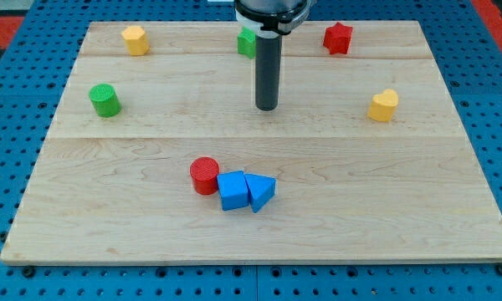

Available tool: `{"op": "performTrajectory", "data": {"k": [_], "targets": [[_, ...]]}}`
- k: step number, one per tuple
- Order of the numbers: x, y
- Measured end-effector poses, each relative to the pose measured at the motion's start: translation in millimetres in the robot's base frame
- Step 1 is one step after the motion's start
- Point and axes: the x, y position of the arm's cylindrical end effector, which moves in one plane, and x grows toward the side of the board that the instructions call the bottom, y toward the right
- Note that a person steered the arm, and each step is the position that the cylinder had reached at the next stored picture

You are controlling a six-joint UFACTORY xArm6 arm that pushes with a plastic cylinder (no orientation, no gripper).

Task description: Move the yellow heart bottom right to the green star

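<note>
The yellow heart (pixel 383 105) lies at the view's right on the wooden board. The green star (pixel 247 42) sits near the view's top centre, partly hidden behind my rod. My tip (pixel 267 108) rests on the board below the green star and well to the left of the yellow heart, touching neither block.
A red star (pixel 338 38) is at the top right and a yellow hexagon (pixel 135 39) at the top left. A green cylinder (pixel 105 100) is at the left. A red cylinder (pixel 205 176), blue cube (pixel 233 191) and blue triangle (pixel 260 191) cluster at the bottom centre.
</note>
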Motion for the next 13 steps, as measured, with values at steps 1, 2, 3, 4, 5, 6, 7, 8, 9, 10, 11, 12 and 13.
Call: {"op": "performTrajectory", "data": {"k": [1, 2, 3, 4, 5, 6, 7, 8, 9, 10, 11, 12, 13], "targets": [[0.0, 0.0], [-3.7, 0.1], [23.6, 11.3], [30.3, 40.3], [3.7, 61.2], [-24.9, 91.3], [-25.9, 140.0], [-28.6, 195.2], [-25.3, 205.8], [14.0, 202.3], [22.0, 194.9], [31.3, 160.4], [24.4, 124.9]]}}
